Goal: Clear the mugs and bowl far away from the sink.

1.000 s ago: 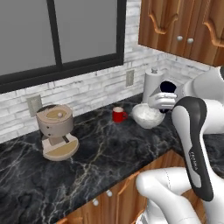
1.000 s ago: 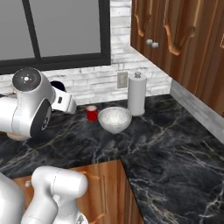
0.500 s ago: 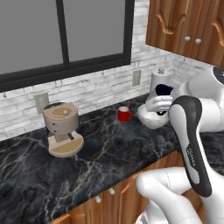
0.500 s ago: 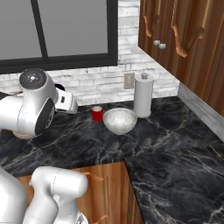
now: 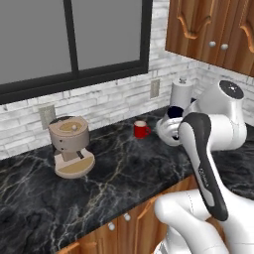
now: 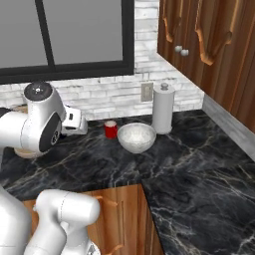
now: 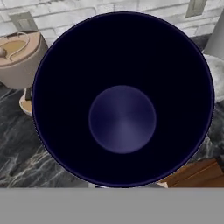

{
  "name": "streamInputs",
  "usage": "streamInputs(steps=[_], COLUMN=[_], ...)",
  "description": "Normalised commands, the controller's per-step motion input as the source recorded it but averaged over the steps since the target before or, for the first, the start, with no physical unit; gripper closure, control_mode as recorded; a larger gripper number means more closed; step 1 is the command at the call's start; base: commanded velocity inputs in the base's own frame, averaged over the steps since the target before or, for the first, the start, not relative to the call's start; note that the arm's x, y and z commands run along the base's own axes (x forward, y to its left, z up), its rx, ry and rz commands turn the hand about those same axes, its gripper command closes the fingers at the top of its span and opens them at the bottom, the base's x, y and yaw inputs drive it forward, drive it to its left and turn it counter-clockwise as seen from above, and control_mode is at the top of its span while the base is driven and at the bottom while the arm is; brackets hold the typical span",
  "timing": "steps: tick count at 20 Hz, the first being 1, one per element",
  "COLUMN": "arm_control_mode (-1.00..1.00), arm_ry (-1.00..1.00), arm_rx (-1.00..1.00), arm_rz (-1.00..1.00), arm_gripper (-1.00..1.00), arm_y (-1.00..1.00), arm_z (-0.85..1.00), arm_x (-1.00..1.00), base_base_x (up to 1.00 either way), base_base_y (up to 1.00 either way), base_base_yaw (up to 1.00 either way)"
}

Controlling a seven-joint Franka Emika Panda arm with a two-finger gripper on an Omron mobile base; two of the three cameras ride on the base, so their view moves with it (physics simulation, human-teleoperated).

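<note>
Carrying the navy mug (image 7: 122,100) is the step in hand: the gripper is closed on it, and its dark opening sits at the centre of the hand view. The red mug (image 5: 141,129) and the bowl (image 6: 136,137) stand on the counter (image 6: 199,189) at the middle of the base views. I judge the next move is to set this mug down on free counter, upright and gently.

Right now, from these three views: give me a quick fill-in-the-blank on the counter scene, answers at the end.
1. The red mug stands on the counter right beside the white ____.
2. The tall paper towel roll stands next to the bowl, against the ____ wall.
3. The mug looming in the hand view has a dark ____ inside.
4. The tan coffee machine stands below the ____.

Missing words: bowl; brick; navy; window
</note>
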Motion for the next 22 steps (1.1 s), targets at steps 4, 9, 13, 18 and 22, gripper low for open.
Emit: streamInputs(steps=[4,9,13,18,22], arm_control_mode=[-1.00,-1.00,-1.00,-1.00,-1.00], arm_ry=[0.00,0.02,0.02,0.10,0.14], arm_rx=[-0.03,0.00,-0.01,-0.02,-0.01], arm_rz=[0.01,0.00,0.02,0.00,0.00], arm_gripper=[1.00,1.00,1.00,1.00,1.00], arm_y=[0.03,0.00,0.03,0.07,0.08], arm_z=[-0.49,-0.59,-0.61,-0.61,-0.58], arm_x=[0.29,0.29,0.31,0.41,0.46], base_base_x=[0.00,0.00,0.00,0.00,0.00], base_base_y=[0.00,0.00,0.00,0.00,0.00], base_base_yaw=[0.00,0.00,0.00,0.00,0.00])
